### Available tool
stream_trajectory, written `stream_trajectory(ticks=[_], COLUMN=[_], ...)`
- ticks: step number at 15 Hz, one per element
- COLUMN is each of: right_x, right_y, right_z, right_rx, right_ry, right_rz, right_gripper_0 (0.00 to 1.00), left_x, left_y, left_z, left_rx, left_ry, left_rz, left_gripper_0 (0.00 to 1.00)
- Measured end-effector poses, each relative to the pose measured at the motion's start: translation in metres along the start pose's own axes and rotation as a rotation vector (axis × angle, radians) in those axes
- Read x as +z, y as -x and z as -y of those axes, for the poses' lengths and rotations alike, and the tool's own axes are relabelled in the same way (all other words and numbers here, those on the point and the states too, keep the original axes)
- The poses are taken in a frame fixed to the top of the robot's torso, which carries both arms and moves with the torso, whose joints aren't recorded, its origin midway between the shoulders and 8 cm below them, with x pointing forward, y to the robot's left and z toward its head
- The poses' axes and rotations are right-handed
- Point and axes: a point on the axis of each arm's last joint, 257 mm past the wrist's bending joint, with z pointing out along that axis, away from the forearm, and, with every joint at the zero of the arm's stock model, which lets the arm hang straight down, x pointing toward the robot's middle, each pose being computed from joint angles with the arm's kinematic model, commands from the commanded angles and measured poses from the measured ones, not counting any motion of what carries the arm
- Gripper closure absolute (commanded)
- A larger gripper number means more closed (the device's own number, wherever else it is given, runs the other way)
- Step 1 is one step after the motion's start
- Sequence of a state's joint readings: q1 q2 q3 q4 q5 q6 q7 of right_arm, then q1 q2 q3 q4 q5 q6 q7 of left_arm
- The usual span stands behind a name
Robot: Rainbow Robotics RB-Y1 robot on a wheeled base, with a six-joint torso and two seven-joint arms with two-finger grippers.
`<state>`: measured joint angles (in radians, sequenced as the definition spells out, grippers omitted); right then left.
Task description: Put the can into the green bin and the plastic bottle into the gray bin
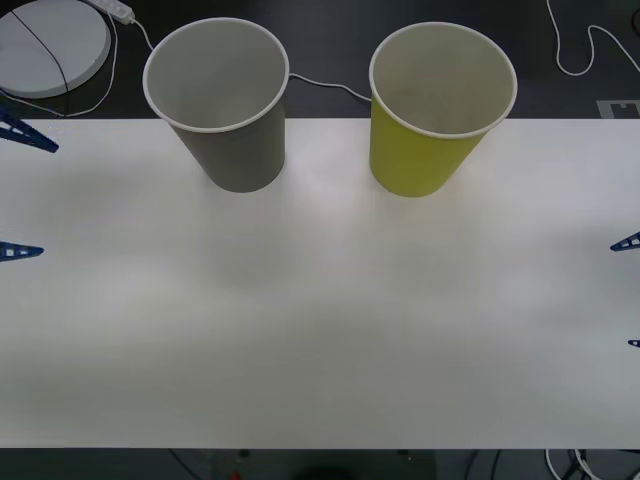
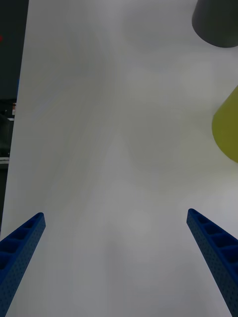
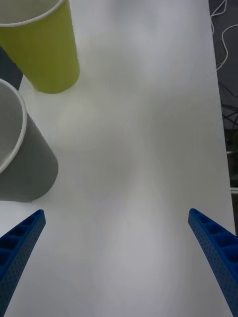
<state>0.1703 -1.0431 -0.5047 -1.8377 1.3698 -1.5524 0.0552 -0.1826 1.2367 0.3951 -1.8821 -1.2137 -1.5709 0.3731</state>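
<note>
The gray bin (image 1: 225, 100) stands upright at the back of the white table (image 1: 320, 330), left of centre. To its right, also upright, is the green bin (image 1: 435, 105). Their pale insides face up, and the bottoms are hidden by the walls. The can and the plastic bottle are out of view. My left gripper (image 1: 22, 195) hangs open at the table's left edge, holding nothing, with the gray bin (image 3: 22, 158) and green bin (image 3: 47, 47) ahead of it. My right gripper (image 1: 630, 293) is open at the right edge, well short of the green bin (image 2: 228, 129) and the gray bin (image 2: 218, 22).
Behind the table, a white round disc (image 1: 45, 45) lies on the dark floor at the back left. White cables (image 1: 590, 50) run behind the bins. The table's front edge (image 1: 320, 447) is close to me.
</note>
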Motion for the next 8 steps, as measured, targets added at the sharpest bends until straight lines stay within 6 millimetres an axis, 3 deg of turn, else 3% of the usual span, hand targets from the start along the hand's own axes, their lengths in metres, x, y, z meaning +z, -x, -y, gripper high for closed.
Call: stream_trajectory(ticks=[5, 8], right_x=[0.000, 0.000], right_y=[0.000, 0.000], right_z=[0.000, 0.000], right_rx=[0.000, 0.000], right_ry=[0.000, 0.000], right_rz=[0.000, 0.000], right_gripper_0=[0.00, 0.00], left_x=[0.005, 0.009], left_y=[-0.036, -0.050], left_z=[0.040, 0.050], left_rx=[0.083, 0.122], left_ry=[-0.052, -0.052], left_rz=[-0.020, -0.016], left_gripper_0=[0.00, 0.00])
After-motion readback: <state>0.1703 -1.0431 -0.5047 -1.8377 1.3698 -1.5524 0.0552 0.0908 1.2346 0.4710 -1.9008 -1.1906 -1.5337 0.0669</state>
